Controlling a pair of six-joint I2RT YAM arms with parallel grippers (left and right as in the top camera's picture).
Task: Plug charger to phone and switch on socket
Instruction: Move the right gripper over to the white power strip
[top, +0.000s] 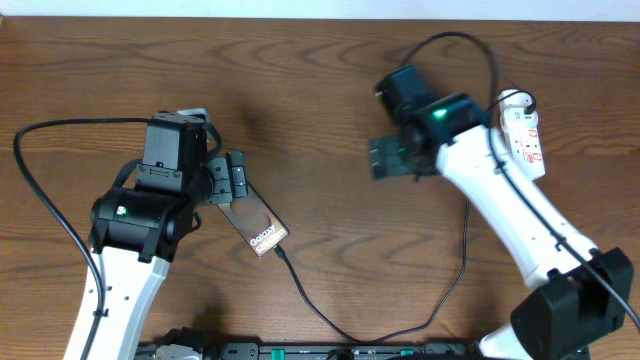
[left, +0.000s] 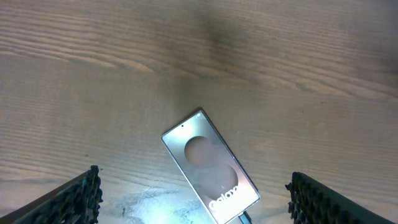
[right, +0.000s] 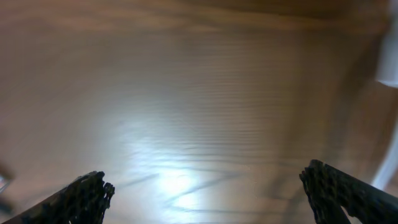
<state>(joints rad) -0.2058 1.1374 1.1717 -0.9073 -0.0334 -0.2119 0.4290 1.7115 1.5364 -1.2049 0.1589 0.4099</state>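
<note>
**Operator:** Status of phone (top: 262, 230) and charger (top: 310, 300)?

**Technician:** The phone lies flat on the table (top: 320, 100). The charger tip meets its lower edge and appears seated. The left claw (top: 228, 182) hovers above, spread, empty. The right claw (top: 390, 158), spread and empty, is near the socket (top: 524, 135), presumably for the switch.

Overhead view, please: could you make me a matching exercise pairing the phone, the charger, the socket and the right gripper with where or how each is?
Things:
1. phone
2. charger
3. socket
4. right gripper

Descriptions:
A. white, far right
B. open, nothing between its fingers
C. flat on the table, left of centre
D. thin, black, trailing from the phone's end

Pairs: 1-C, 2-D, 3-A, 4-B
</note>
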